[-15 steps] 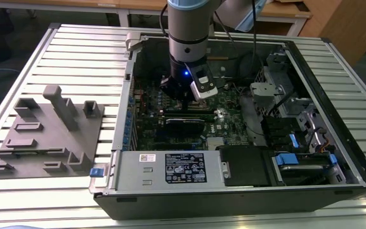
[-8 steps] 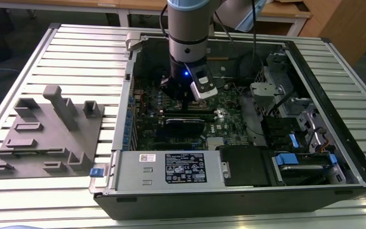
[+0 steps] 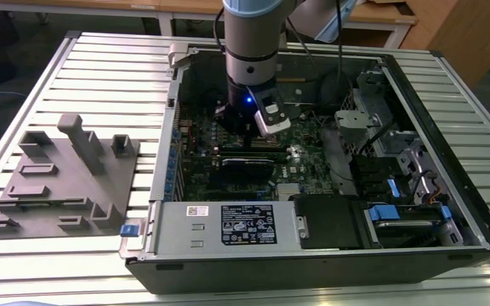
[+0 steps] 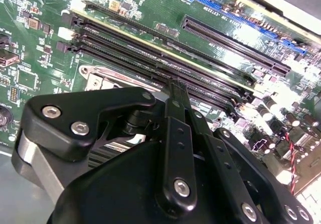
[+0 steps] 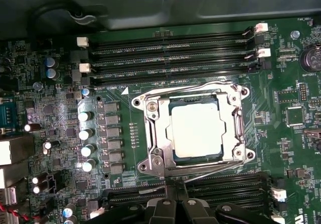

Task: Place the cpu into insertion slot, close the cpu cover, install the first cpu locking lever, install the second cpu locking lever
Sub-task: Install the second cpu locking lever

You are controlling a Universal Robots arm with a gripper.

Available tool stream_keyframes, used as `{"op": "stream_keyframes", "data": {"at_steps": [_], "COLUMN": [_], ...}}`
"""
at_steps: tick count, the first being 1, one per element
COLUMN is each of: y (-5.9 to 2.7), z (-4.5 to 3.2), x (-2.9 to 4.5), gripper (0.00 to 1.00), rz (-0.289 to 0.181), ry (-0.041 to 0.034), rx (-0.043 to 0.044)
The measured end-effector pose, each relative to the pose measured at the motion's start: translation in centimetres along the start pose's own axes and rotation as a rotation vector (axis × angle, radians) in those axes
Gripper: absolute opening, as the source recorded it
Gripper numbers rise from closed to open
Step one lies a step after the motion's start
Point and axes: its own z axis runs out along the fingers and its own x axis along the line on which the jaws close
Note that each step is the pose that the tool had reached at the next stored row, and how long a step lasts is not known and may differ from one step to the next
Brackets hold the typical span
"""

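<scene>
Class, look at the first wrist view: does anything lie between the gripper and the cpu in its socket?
Yes, the cover's edge and a locking lever do. The cpu already sits in the slot with the cover framing it. The gripper hangs by the memory slots beside the socket, with that edge and lever between.

1. A slatted metal table is carrying everything.
2. An open computer case is lying on its side on the table.
3. A grey holder block is sitting on the slats, just beside the case.
</scene>
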Motion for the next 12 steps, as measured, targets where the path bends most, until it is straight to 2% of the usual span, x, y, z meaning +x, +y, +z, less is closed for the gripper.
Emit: {"op": "stream_keyframes", "data": {"at_steps": [12], "y": [-0.04], "z": [0.24], "x": [0.39], "gripper": [0.11], "rz": [0.0], "ry": [0.0], "rx": [-0.0005]}}
